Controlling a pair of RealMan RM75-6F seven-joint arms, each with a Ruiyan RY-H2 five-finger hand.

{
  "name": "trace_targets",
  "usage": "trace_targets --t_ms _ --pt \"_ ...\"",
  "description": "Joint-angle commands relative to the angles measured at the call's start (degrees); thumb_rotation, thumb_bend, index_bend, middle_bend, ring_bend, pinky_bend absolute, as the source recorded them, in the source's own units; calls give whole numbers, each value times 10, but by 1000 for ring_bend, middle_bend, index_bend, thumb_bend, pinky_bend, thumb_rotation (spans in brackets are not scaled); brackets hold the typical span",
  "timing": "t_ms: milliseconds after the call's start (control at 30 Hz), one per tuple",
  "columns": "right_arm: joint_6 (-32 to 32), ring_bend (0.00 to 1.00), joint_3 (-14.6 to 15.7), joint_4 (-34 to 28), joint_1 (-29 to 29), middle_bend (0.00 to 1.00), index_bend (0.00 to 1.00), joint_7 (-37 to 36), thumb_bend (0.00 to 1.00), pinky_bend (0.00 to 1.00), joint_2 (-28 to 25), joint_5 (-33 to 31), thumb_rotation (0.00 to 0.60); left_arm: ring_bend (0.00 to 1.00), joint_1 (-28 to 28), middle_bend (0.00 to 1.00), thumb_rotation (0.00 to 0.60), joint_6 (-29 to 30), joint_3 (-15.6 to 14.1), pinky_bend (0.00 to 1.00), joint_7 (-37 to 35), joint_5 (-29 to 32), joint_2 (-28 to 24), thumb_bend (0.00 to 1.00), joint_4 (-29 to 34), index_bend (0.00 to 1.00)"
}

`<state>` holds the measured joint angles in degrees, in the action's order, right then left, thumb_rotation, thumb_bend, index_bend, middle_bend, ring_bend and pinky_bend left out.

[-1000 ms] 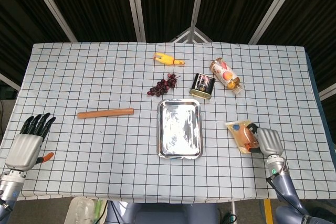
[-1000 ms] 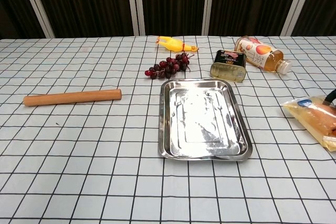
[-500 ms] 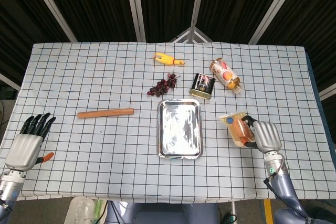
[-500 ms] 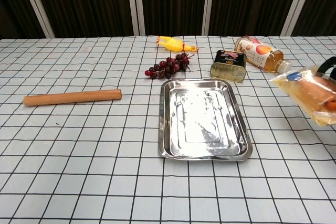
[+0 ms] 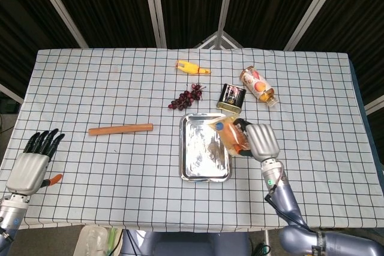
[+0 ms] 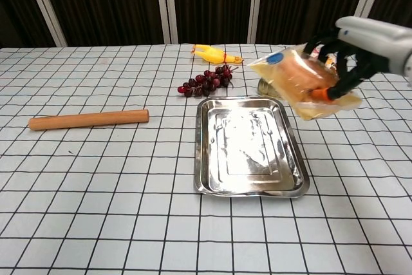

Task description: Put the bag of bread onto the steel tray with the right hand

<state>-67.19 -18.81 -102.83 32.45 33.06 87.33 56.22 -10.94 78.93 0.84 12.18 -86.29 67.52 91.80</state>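
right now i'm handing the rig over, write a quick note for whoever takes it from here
Right robot hand: grips the bag of bread, held in the air at the far right corner of the steel tray.
Left robot hand: hovers over the near left edge of the table, holding nothing, fingers apart.
Steel tray: mid-table, with nothing in it.
Done: bag picked up and carried to the tray.
Left: bring the bag over the middle of the tray, lower it, let go, pull the right robot hand clear.
Nearby: tin and grapes just behind the tray, so keep the bag low on the near side.
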Motion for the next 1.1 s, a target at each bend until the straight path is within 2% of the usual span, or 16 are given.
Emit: trace_targets --t_ms 33,200,300,333,400,433,467,500,567,667,800,900,1000,1100 --pt "-7 631 -19 62 62 748 823 55 519 998 96 -49 600 0 -1 0 600 -3 2 36 -12 3 -5 52 -3 0" --pt "-12 631 -16 127 94 748 821 83 519 998 156 -77 600 0 -2 0 600 -5 3 36 -22 5 -10 52 -4 0" --pt "-15 605 -3 155 99 722 731 96 519 984 174 -80 600 0 -1 0 600 -3 2 36 -29 1 -12 52 -3 0" --pt "-21 563 2 163 98 673 641 94 520 952 181 -79 600 0 -2 0 600 -3 1 36 -33 -1 -13 53 -3 0" --pt "-26 426 8 168 93 509 396 84 520 840 187 -76 600 0 -2 0 600 -3 0 36 -34 -2 -12 52 -4 0" --pt "-25 304 10 167 91 374 219 79 520 756 187 -76 600 0 -2 0 600 -4 0 36 -33 -2 -12 52 -4 0" --pt "-24 172 13 165 89 230 83 78 520 679 185 -77 600 0 -2 0 600 -4 0 36 -32 -2 -11 52 -4 0" --pt "-19 84 18 158 87 126 19 85 519 627 179 -86 600 0 -3 0 600 -5 0 36 -31 -2 -11 52 -4 0" --pt "-15 1 23 131 85 10 0 115 512 537 162 -119 600 0 -4 0 600 -8 -1 36 -30 -2 -10 52 -3 0" --pt "-37 0 31 81 80 0 0 158 460 458 138 -146 600 0 -7 0 600 -17 -4 36 -38 -2 -13 52 0 0" --pt "-84 0 68 14 63 0 0 206 305 366 107 -149 600 0 -8 0 600 -21 -4 36 -43 -1 -18 52 3 0" --pt "-111 0 90 -37 47 0 0 204 257 343 84 -122 600 0 -6 0 600 -15 -5 36 -43 -4 -19 52 6 0" --pt "-131 0 107 -76 32 0 0 189 252 322 64 -84 600 0 -4 0 600 -10 -8 36 -45 -10 -21 53 8 0" --pt "-175 0 134 -113 8 0 0 187 251 192 23 -24 600 0 -2 0 600 -6 -9 36 -47 -14 -23 53 7 0"
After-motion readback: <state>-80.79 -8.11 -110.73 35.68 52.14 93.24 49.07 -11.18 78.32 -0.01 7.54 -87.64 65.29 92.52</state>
